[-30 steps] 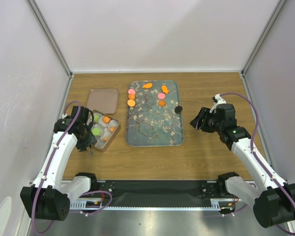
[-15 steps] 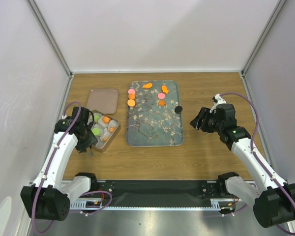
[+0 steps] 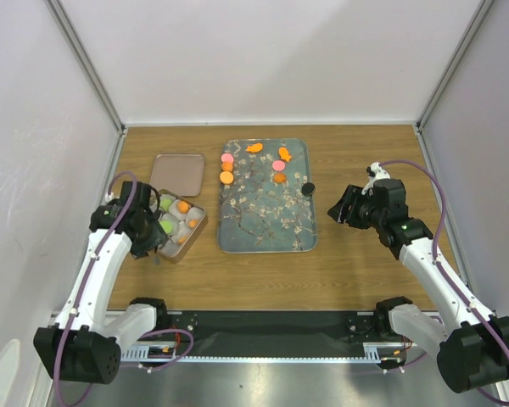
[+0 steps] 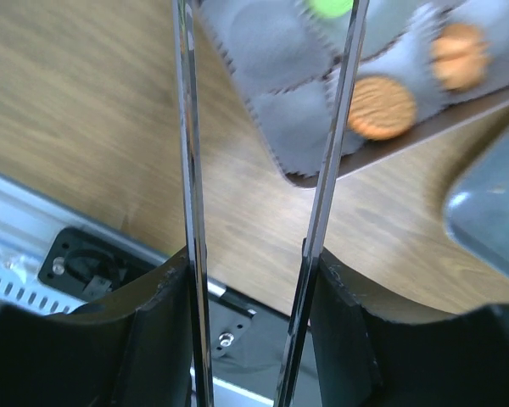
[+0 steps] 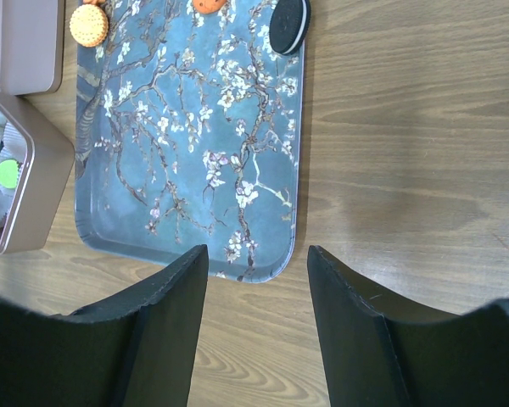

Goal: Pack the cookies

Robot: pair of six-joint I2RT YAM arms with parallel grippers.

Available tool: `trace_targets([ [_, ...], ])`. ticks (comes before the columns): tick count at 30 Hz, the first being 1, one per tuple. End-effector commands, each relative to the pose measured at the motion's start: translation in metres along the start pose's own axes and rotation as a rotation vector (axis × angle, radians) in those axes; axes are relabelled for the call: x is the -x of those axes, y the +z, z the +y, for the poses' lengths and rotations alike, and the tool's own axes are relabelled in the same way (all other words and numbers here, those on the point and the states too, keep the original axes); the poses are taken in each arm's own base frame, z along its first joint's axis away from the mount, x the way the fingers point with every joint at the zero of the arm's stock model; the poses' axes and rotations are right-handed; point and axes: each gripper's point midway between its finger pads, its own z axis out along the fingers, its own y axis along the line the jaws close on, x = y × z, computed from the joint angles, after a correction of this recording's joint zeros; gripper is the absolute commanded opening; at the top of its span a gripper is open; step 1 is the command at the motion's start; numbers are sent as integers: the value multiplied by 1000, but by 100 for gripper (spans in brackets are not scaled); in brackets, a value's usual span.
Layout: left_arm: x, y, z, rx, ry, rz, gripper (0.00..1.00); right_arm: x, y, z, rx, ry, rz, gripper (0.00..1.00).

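Several cookies lie on the floral tray (image 3: 267,212): pink and orange discs (image 3: 226,167) at its far left, two orange fish (image 3: 254,147), and a black disc (image 3: 307,188) on its right rim. The open tin (image 3: 180,224) holds green and orange cookies (image 4: 382,108) in grey paper cups. My left gripper (image 3: 153,246) hangs by the tin's near left corner, its two long metal blades (image 4: 187,127) apart with nothing between them. My right gripper (image 3: 343,206) is open and empty over bare wood right of the tray. Its wrist view shows the black cookie (image 5: 289,25) ahead.
The tin's brownish-pink lid (image 3: 176,173) lies flat behind the tin. Grey walls enclose the table on the left, right and back. A black metal rail (image 3: 271,326) runs along the near edge. The tray's corner (image 4: 492,220) shows right of the left blades.
My left arm has shifted slightly to the left and back, the gripper staying beside the tin. The right arm and the cookies have not moved.
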Motion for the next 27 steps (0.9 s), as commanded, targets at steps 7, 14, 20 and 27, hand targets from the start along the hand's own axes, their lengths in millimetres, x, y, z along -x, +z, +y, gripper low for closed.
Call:
trace_targets([
  [7,49,-46,-65,-121,186,-205,55,8,-1,6,24,-11,-38,57],
  [14,46,-51,-165,-172,448,-228,55,7,0,4,14,-12,-35,57],
  [20,49,-32,-229,-171,586,-213,56,8,1,2,4,-13,-36,57],
  [27,44,8,-256,-92,669,-165,57,7,2,0,-3,-11,-33,57],
])
